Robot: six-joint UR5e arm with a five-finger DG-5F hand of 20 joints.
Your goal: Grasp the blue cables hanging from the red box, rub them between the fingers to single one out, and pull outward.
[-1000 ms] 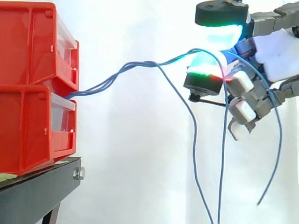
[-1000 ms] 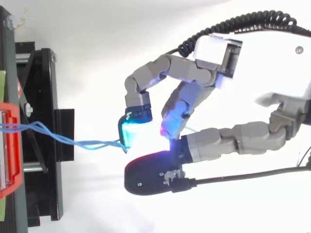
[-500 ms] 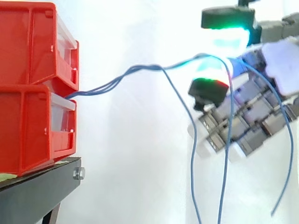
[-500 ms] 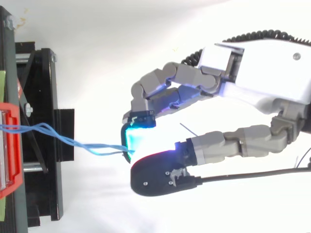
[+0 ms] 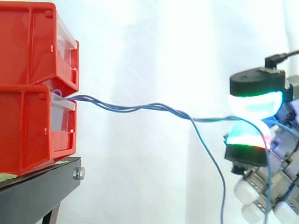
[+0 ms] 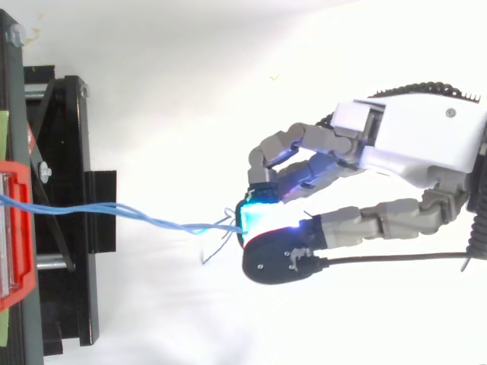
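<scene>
So, I have the hand (image 6: 411,144) pinched on the blue cables (image 5: 140,108), which run almost taut from the red box (image 5: 28,126) on the left to its grip on the right, so grasping looks done, though singling one out and pulling seem unfinished.

Hand (image 6: 415,141): drawn farther out from the red bins (image 5: 32,88); lower in the side view.
Blue cables (image 5: 140,108): earlier arched upward, now stretched nearly level from the bins to the fingers (image 5: 254,102).
Loose ends: swung outward with the hand.
</scene>
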